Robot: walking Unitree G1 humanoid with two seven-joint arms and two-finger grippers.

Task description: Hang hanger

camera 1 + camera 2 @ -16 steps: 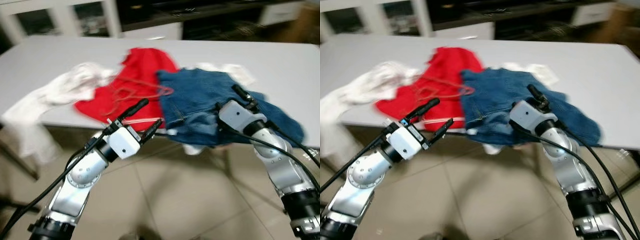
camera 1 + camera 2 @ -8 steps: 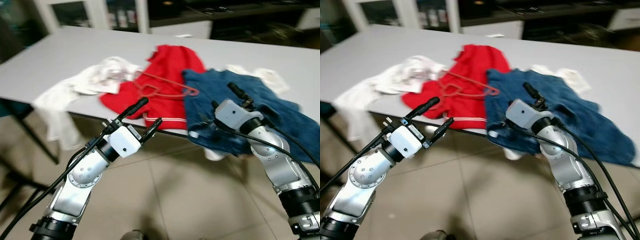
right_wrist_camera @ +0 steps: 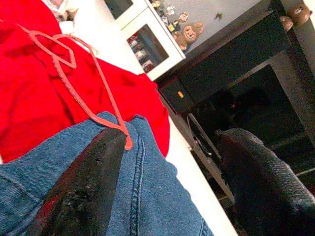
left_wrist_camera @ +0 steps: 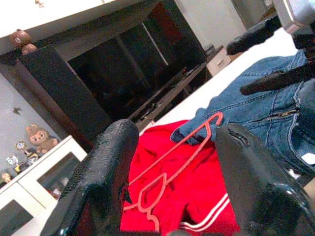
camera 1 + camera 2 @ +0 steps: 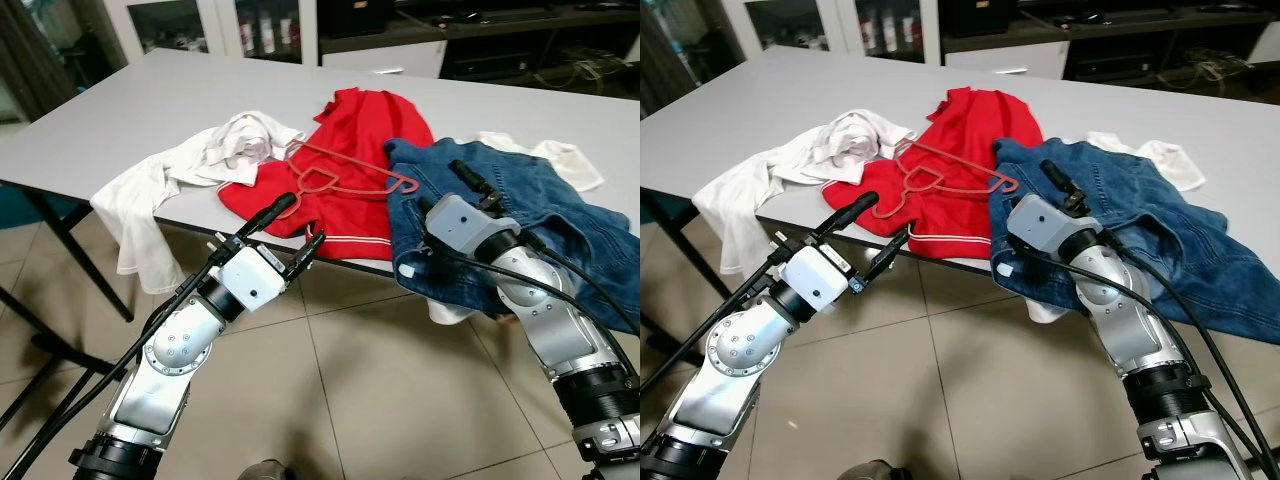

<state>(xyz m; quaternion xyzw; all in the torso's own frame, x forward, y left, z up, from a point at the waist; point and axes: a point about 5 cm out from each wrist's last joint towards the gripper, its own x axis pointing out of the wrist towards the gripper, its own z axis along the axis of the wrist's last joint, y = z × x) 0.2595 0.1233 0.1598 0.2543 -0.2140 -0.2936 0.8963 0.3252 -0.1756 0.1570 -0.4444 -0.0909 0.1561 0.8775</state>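
A thin red wire hanger (image 5: 345, 182) lies flat on a red garment (image 5: 365, 125) on the grey table (image 5: 120, 110), one shoulder end touching the edge of the blue jeans (image 5: 530, 215). My left gripper (image 5: 306, 219) is open and empty, held just short of the table's front edge and pointing at the hanger (image 4: 184, 145). My right gripper (image 5: 441, 186) is open too, over the near edge of the jeans, beside the hanger's shoulder end.
A white garment (image 5: 180, 175) hangs off the table's left front edge, and another white cloth (image 5: 560, 160) lies behind the jeans. Black table legs (image 5: 70, 245) stand at the left. Cabinets (image 5: 250, 25) are beyond the table. Tiled floor (image 5: 360, 400) lies below my arms.
The whole picture has shifted and sharpened, so the camera moved; the table now sits closer. Clothes and hanger lie as before. Both grippers stay open.
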